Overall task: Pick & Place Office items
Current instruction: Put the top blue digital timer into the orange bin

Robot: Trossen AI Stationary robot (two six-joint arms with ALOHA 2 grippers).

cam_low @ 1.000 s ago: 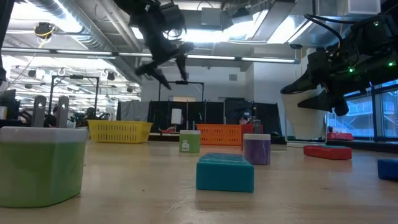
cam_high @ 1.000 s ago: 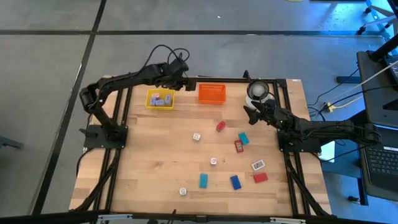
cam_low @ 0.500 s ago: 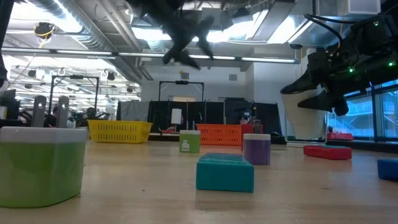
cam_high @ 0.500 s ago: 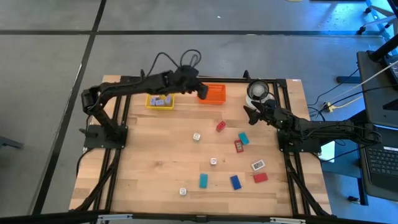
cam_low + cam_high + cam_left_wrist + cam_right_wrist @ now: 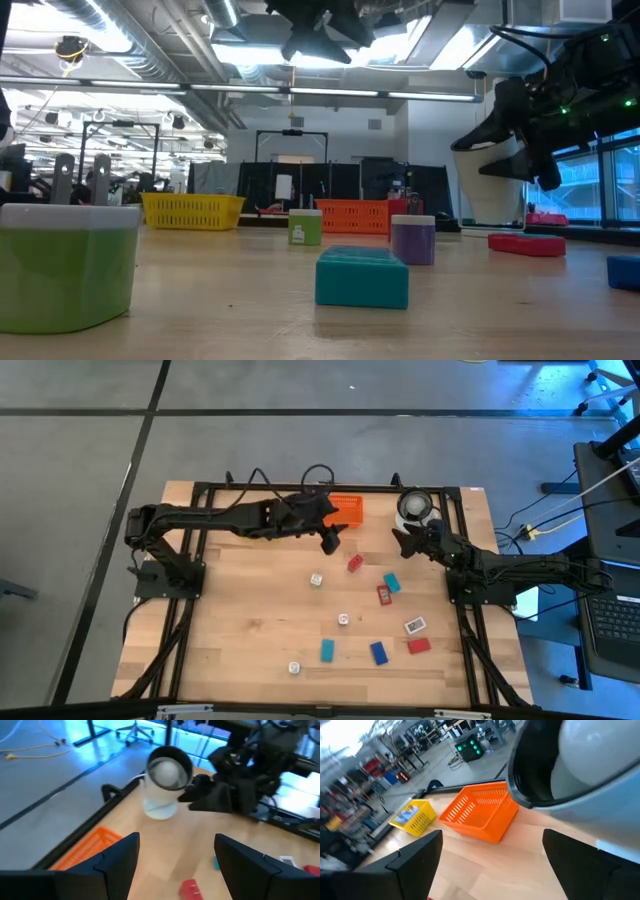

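Observation:
Small office items lie scattered on the wooden table: a red piece (image 5: 355,563), a teal block (image 5: 391,582), another red one (image 5: 383,595), white cubes (image 5: 316,579) and blue (image 5: 379,652) and teal (image 5: 326,650) blocks nearer the near edge. My left gripper (image 5: 330,544) hangs open above the table, just near of the orange tray (image 5: 347,510), with the red piece (image 5: 190,889) below it. My right gripper (image 5: 400,540) waits open beside the white round container (image 5: 413,508). Nothing is held.
The yellow tray (image 5: 415,817) sits at the far edge, left of the orange tray (image 5: 480,812), and my left arm covers it in the high view. The dark-rimmed container (image 5: 165,785) stands at the far right. Bare wood lies on the table's left half (image 5: 240,620).
My left gripper has swung from above the yellow tray toward the table's right, passing over the orange tray, and now hangs just near of it, close to the red piece. The arm has stretched out low across the far edge. The right arm has kept still.

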